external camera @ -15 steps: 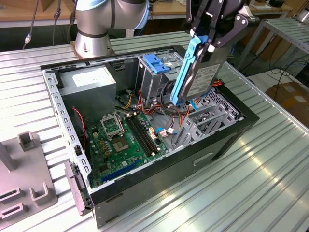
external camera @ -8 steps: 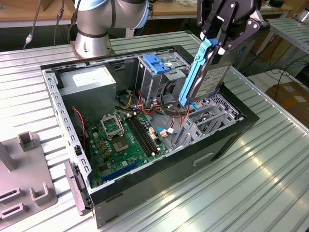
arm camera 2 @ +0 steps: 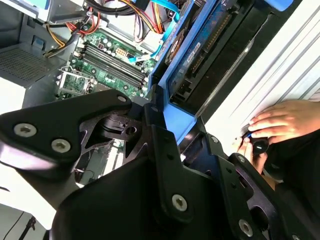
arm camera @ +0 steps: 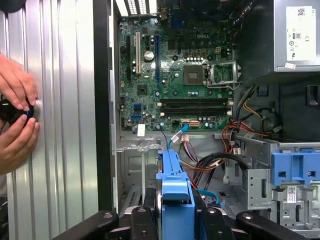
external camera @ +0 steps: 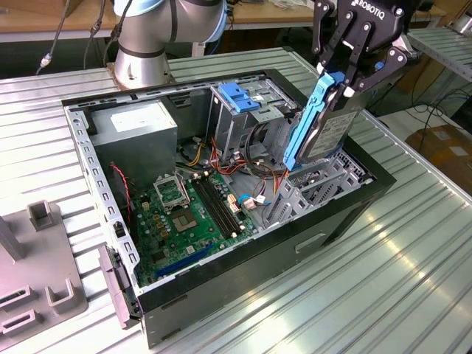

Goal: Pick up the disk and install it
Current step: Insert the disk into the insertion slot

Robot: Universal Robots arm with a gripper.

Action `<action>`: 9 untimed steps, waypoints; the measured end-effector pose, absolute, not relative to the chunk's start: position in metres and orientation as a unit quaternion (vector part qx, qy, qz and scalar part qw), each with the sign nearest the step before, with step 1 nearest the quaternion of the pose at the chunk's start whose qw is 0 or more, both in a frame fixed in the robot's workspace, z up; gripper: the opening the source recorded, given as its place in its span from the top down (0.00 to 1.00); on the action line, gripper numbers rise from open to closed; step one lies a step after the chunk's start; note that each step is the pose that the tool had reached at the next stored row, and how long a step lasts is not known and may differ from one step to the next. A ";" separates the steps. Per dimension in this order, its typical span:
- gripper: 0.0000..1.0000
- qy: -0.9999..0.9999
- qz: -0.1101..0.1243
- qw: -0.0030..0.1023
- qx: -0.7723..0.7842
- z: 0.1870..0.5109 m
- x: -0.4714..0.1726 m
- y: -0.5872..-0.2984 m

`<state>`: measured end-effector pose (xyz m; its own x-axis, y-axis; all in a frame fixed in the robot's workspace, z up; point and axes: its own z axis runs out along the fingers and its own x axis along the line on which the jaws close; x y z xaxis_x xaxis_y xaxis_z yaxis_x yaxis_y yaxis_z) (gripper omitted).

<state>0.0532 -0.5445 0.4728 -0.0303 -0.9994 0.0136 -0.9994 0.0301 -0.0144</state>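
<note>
The disk (external camera: 322, 127), a grey metal drive in a light-blue carrier rail, hangs on edge and tilted over the open computer case (external camera: 346, 214), at its corner on the exterior view's right. Its lower end reaches down to the case's drive bay. My gripper (external camera: 342, 82) is around the disk's upper end, with black fingers on both sides of the blue rail. In the second wrist view the disk (arm camera 2: 200, 47) runs away from the gripper (arm camera 2: 167, 127) toward the case. The first wrist view shows the rail's blue end (arm camera: 175, 192) between the fingers (arm camera: 142, 222).
Inside the case lie a green motherboard (external camera: 193, 210), a grey power-supply box (external camera: 136, 129), a metal drive cage with a blue bracket (external camera: 240, 98) and loose cables (arm camera: 210, 165). A person's hands (arm camera: 15, 117) hold a small black object on the ribbed table beside the case. A grey fixture (external camera: 37, 258) stands at the exterior view's left.
</note>
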 end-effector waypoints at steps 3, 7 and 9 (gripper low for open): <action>0.63 0.722 -0.010 -0.001 -0.692 0.468 0.057 -0.552; 0.63 0.724 -0.011 -0.002 -0.690 0.467 0.057 -0.556; 0.63 0.724 -0.012 -0.004 -0.689 0.466 0.057 -0.557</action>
<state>0.0573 -0.5565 0.4655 -0.0493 -0.9985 0.0226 -0.9987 0.0490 -0.0121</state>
